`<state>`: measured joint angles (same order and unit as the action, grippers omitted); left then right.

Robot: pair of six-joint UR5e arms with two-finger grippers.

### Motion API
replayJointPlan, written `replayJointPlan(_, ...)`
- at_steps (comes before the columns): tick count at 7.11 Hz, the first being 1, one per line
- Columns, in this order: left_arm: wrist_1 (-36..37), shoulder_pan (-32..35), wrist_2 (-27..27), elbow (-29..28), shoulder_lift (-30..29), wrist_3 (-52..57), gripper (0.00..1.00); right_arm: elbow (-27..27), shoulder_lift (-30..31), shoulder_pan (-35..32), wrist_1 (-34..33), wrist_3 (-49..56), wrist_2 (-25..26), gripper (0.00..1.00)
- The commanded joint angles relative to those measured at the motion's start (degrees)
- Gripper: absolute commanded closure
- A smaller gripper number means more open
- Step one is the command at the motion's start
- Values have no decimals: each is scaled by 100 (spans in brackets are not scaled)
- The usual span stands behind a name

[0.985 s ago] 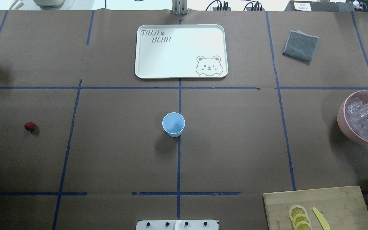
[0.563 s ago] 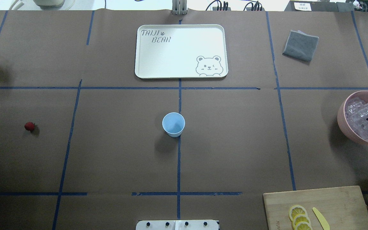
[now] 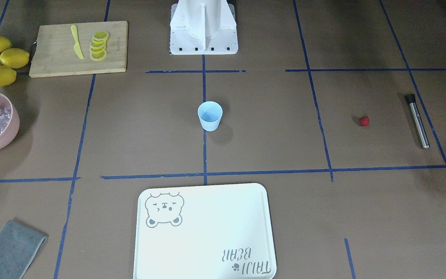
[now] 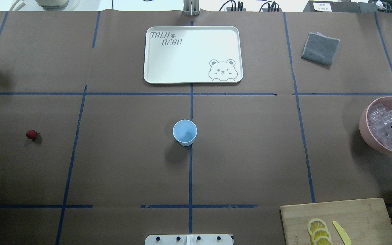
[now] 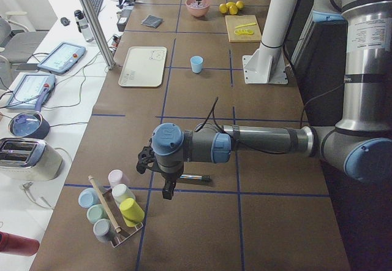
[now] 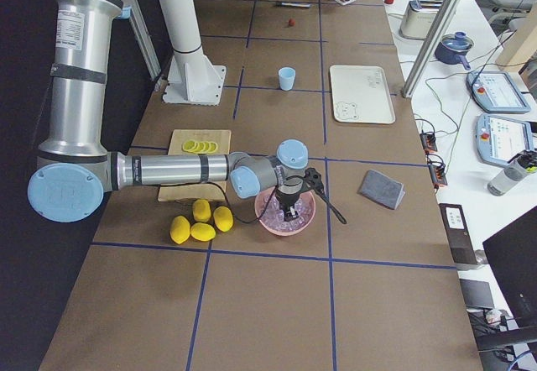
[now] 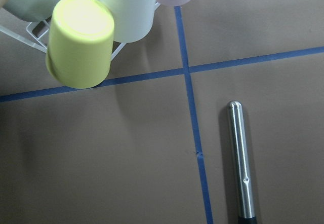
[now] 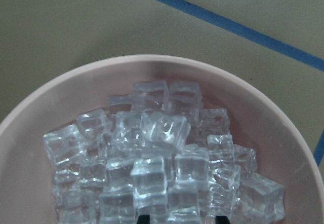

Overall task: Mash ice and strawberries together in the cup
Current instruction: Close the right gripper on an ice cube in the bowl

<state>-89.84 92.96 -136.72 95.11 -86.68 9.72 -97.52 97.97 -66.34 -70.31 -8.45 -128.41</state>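
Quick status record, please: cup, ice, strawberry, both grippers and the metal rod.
cup: upright at the middle of the table, looks empty
ice: in the pink bowl, robot's right
strawberry: on the table, robot's left
right gripper: open, fingertips at the ice
left gripper: near the metal rod; open or shut, cannot tell
metal rod: lying flat, not gripped

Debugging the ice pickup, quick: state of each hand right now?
Left hand: near the metal rod; open or shut, cannot tell.
Right hand: open, at the ice in the pink bowl.
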Motion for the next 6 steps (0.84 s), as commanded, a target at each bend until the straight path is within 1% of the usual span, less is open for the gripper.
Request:
replayJointPlan(1, 1, 12, -39, -1, 2, 3, 0, -4, 29, -20, 0, 1, 0, 83)
replayJointPlan(2, 1, 12, -39, 8, 2, 3, 0, -30, 29, -89, 0, 1, -17, 98)
replayJointPlan(4, 1, 12, -39, 78, 54, 3, 0, -101, 47, -466, 0, 19, -105, 100)
replayJointPlan(5, 1, 12, -100, 148, 133, 3, 0, -371, 273, -668, -9, 62, -193, 100)
replayJointPlan(6, 1, 12, -127, 183, 177, 3, 0, -782, 397, -801, -287, 54, -211, 100)
